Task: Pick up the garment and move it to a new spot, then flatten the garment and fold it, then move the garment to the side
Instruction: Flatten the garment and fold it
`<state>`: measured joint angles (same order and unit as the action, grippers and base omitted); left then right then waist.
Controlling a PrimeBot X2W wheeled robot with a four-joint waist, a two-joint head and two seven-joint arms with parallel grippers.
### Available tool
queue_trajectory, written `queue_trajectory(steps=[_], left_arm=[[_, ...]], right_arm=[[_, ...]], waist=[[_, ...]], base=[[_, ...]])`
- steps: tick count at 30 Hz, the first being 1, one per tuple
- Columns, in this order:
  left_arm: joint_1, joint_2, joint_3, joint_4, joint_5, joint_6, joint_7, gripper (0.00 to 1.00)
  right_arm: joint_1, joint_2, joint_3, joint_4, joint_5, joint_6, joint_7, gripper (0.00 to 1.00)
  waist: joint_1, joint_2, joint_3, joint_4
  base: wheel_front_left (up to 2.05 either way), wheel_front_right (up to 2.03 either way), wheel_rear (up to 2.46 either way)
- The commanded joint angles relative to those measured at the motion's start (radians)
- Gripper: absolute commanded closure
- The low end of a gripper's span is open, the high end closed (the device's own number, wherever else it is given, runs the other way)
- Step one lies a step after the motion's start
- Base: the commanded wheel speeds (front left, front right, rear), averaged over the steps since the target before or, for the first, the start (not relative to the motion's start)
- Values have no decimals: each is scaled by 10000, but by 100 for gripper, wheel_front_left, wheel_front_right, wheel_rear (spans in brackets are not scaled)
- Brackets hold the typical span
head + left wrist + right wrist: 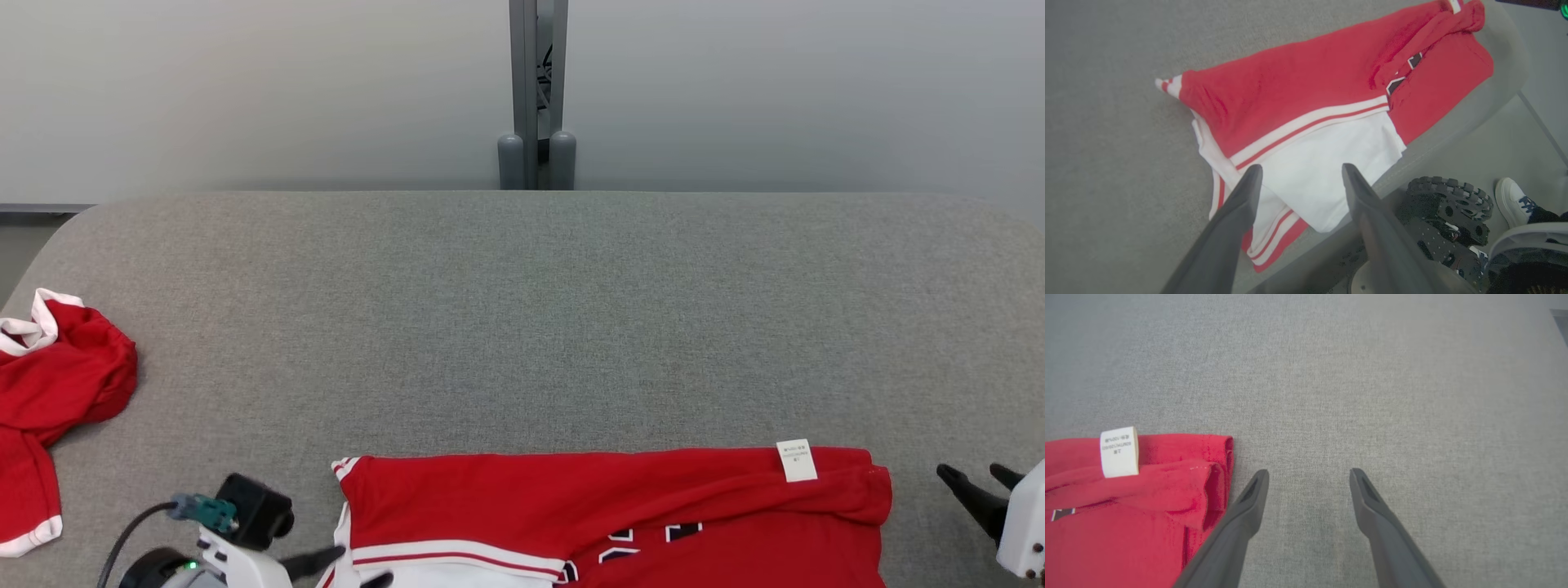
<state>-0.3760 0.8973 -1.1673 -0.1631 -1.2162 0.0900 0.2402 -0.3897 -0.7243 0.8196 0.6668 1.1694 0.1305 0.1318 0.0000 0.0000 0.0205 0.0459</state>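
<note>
Left fingers (pixel 1237 212) spread wide and empty over the white end of the red garment (pixel 612 506), which lies left-to-right along the near edge of the desk (pixel 522 327); right fingers (pixel 1241 522), equally wide, holding nothing, hover just beside its other end.

The left tool (pixel 359 567) is sitting at the near left, its two long dark fingers (pixel 1245 204) spreading wide apart and pointing right. The pale left wrist (pixel 220 555) is carrying a black camera block (pixel 257 510). The right tool (pixel 971 474) is sitting at the near right, its fingers likewise spreading wide and pointing far-left from the pale right wrist (pixel 1024 523).
</note>
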Motion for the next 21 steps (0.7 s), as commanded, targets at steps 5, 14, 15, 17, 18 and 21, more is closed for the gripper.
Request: queue_trajectory(steps=[5,14,15,17,18,21], left_arm=[[-271,-633,894,525,585,551,-1921,0],[-160,-2146,2325,2119,1588,1307,-4917,0],[-66,-2389,2652,2209,1671,1303,-5007,0],[371,-3289,4264,2140,2545,1168,-5035,0],[653,-3611,4821,2103,3004,1094,-5038,0],[1377,-4443,6136,2043,4547,717,-5043,0]], right_arm=[[-177,240,-614,46,-621,3,-1779,0],[-217,1542,-2471,-605,-2231,3,-3996,0],[-108,1752,-3018,-900,-2592,3,-3997,0],[671,2551,-4442,-1858,-3787,4,-3974,0],[873,2810,-4861,-2223,-4194,3,-3975,0],[1553,3603,-5841,-3049,-5201,4,-3979,0]], waist=[[0,0,-27,-49],[0,0,-12,-367],[0,0,5,-412],[0,0,57,-488],[0,0,67,-505],[0,0,91,-561]], base=[[0,0,0],[0,0,0],[0,0,0],[0,0,0],[0,0,0],[0,0,0]])
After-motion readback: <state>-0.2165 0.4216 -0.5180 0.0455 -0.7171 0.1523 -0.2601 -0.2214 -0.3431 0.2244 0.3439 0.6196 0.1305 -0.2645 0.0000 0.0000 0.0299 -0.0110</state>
